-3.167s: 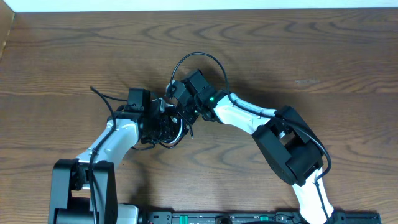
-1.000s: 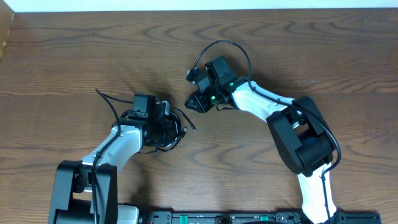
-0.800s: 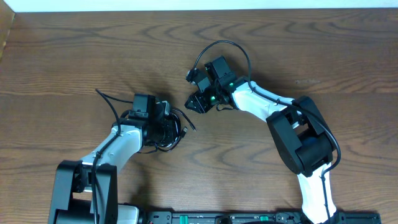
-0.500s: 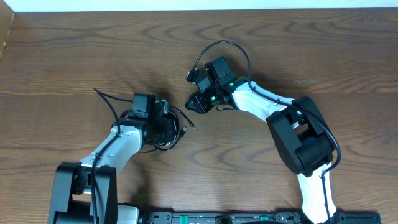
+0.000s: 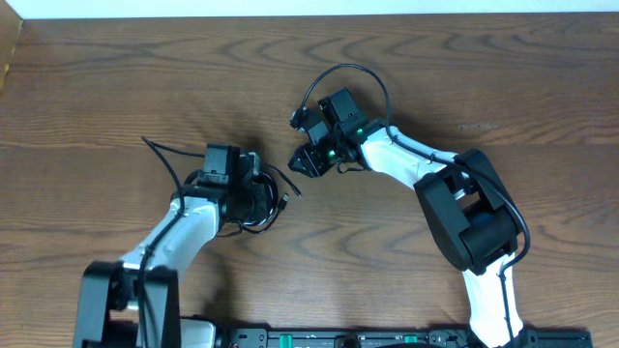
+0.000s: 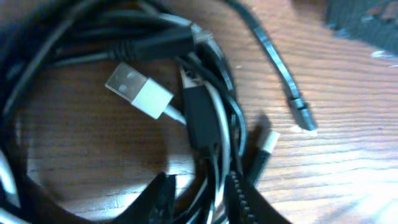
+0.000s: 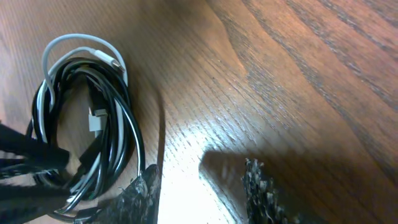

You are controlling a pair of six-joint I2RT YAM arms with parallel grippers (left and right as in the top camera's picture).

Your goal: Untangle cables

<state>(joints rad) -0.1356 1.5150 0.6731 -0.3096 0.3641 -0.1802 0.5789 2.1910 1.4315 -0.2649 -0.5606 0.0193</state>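
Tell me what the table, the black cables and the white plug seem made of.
The table: wood or wood-look laminate, brown, low sheen; grain lines show. The black cables: probably rubber or plastic jacket, smooth, slightly glossy, bending in loops. The white plug: matte plastic body, apparently a silvery metal tip.

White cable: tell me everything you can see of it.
The white cable is a thin, smooth cord, coiled together with the black cables on the wooden table. One loop arcs over the bundle's edge. Its flat white plug with a metal tip lies inside the coil, on the wood.
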